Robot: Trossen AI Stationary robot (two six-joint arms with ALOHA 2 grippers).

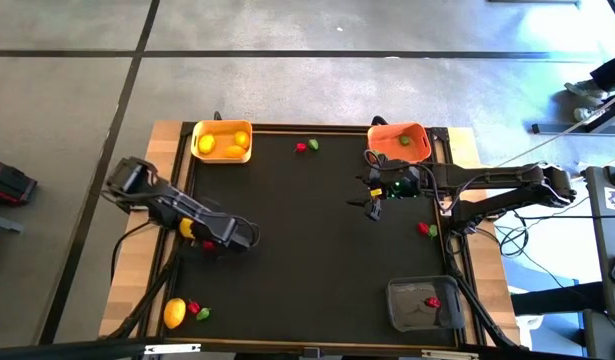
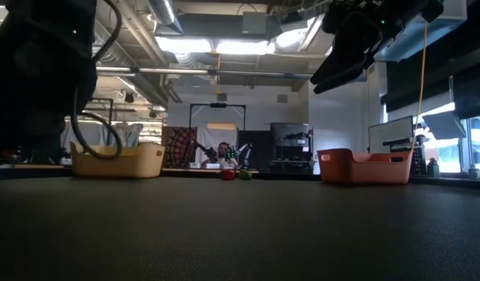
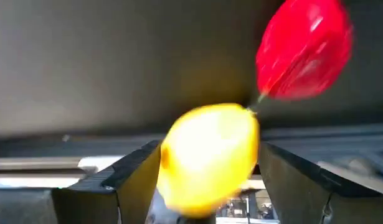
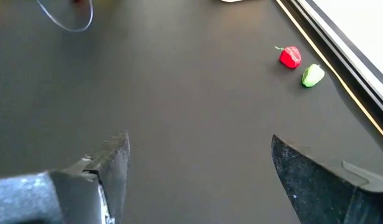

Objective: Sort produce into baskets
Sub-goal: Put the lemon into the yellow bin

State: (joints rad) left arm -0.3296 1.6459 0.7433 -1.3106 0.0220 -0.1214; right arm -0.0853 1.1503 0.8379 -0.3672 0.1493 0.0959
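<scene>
My left gripper (image 3: 208, 155) is open and low over the table's left edge (image 1: 183, 250). A yellow lemon (image 3: 207, 158) sits between its fingers; whether they touch it I cannot tell. A red piece (image 3: 303, 53) lies just beyond. From above, the lemon (image 1: 187, 228) and red piece (image 1: 209, 243) peek out under that arm. My right gripper (image 4: 197, 168) is open and raised near the orange-red basket (image 1: 391, 129), which holds a green piece. The yellow-orange basket (image 1: 199, 128) holds lemons. The dark grey basket (image 1: 407, 318) holds a red piece.
A red piece (image 4: 290, 56) and a green piece (image 4: 312, 75) lie at the mat's far edge. Another red-green pair (image 1: 427, 230) lies by the right edge. A lemon (image 1: 174, 313) with a red and a green piece sits at the near left corner. The mat's middle is bare.
</scene>
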